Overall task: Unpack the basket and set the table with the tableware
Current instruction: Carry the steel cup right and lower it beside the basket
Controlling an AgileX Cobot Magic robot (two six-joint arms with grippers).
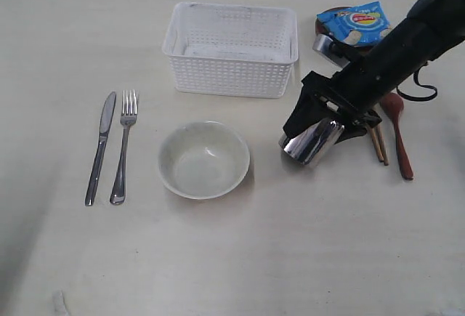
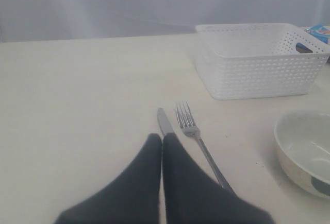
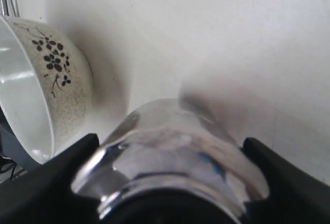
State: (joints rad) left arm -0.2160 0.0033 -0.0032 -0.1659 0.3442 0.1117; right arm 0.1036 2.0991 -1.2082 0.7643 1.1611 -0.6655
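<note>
Right claw point(image 3: 174, 190) grasps a shiny, mirror-bright steel cup point(image 1: 312, 142), tilted; the table point(image 1: 290, 258) is pale cream, faintly grained.

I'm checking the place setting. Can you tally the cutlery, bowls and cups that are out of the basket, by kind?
Knife: 1
Fork: 1
Wooden spoon: 1
Chopsticks: 2
Bowl: 1
Steel cup: 1, held in the right pincer
Total: 7
</note>
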